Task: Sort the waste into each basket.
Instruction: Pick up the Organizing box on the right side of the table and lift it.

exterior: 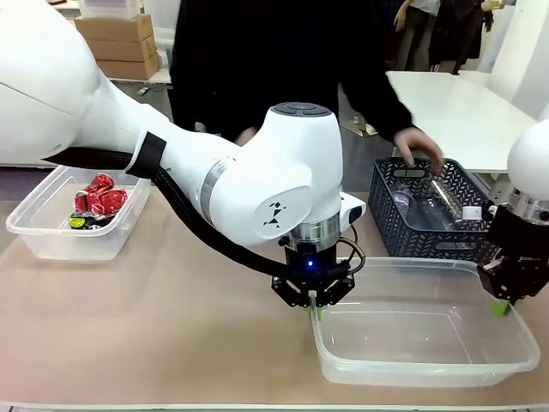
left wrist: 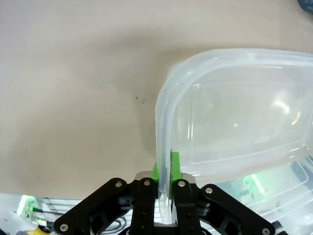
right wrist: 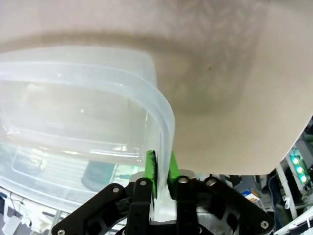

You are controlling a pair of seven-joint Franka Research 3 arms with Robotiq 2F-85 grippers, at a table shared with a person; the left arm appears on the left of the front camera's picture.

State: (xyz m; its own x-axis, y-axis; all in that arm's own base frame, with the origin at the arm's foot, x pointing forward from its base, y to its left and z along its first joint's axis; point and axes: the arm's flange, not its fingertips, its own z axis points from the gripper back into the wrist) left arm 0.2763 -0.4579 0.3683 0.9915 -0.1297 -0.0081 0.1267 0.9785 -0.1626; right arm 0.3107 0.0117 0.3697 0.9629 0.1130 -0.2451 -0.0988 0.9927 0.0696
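Your left gripper [left wrist: 165,161] is pinched shut on the rolled rim of the near clear tub [exterior: 412,378]. Your right gripper [right wrist: 161,159] is clamped on the rim at the opposite end, so you hold this empty basket from both sides. Well off to your left, the other clear tub [exterior: 34,232] holds a few red cans [exterior: 101,199], while clear bottles [exterior: 437,206] lie in the dark mesh basket [exterior: 390,223] just behind, a person's hand [exterior: 419,148] at its far rim. So I judge the sorting done, with no bottles left to go.
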